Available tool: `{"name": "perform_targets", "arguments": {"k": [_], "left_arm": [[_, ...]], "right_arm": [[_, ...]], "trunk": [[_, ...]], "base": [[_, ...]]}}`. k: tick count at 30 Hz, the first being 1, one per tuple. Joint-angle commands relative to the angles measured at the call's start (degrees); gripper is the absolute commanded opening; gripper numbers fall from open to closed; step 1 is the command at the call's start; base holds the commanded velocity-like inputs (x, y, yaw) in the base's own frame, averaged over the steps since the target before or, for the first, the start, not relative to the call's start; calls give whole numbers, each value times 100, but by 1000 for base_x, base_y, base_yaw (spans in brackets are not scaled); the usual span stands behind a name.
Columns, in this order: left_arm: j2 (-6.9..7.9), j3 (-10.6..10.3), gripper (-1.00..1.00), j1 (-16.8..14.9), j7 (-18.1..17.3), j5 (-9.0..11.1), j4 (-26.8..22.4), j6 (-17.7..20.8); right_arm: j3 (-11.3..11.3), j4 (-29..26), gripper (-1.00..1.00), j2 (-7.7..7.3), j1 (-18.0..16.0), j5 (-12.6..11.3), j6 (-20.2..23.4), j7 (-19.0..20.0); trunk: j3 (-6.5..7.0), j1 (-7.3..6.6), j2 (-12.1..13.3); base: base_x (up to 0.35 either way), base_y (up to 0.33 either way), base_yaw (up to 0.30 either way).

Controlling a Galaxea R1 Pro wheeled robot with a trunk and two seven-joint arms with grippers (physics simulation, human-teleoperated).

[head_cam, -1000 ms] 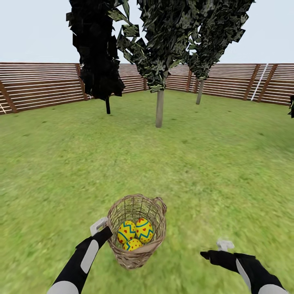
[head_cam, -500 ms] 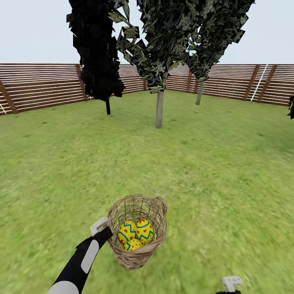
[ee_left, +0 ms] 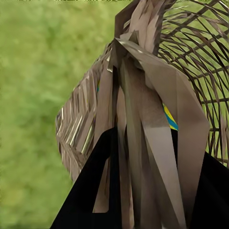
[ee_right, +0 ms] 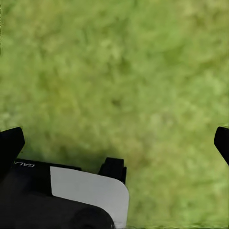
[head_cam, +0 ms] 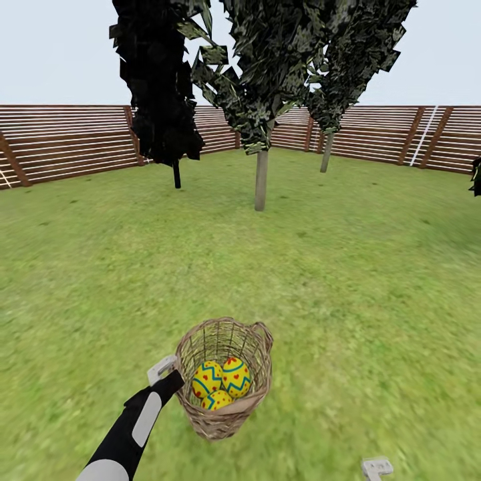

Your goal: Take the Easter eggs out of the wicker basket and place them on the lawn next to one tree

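Left hand (ee_left: 143,191) clamped on wicker basket (head_cam: 224,377) rim; three Easter eggs (head_cam: 220,382) inside, just beyond the fingers. Right hand (ee_right: 114,138) spread apart above lawn (head_cam: 347,287). Tree (head_cam: 261,177) well ahead.

Three Easter eggs (head_cam: 220,383) (yellow, blue zigzags) sit inside the upright wicker basket (head_cam: 225,377) held above the lawn (head_cam: 334,280).

Head view: high, facing forward and down across lawn (head_cam: 321,280) toward fence (head_cam: 67,137). Left wrist view: pressed close against wicker basket (ee_left: 143,119), shared with head view. Right wrist view: close, facing grass.
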Motion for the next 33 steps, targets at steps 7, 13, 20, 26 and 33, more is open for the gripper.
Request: {"name": "perform_targets", "arguments": {"k": [7, 13, 20, 26, 33], "left_arm": [[-6, 13, -100, -4, 33, 72, -27, 32], [-6, 14, -100, 0, 30, 65, -27, 32], [-6, 14, -100, -1, 29, 65, -36, 32], [10, 14, -100, 0, 24, 65, -36, 24], [20, 14, -100, -4, 24, 73, -36, 32]], "right_arm": [[-51, 54, 100, 129, 321, 183, -19, -1], [-51, 56, 100, 141, 357, 246, -20, -2], [-51, 56, 100, 181, 406, 249, -20, -2], [-51, 56, 100, 185, 408, 249, -20, -2], [-51, 56, 100, 185, 416, 249, -22, -2]], "trunk": [[121, -154, 278], [228, -286, 519], [354, -440, 800], [462, -572, 1040], [587, -725, 1321]], "base": [[0, 0, 0], [143, -78, 0], [280, -155, 0], [320, -101, 0], [325, -90, 0]]}}
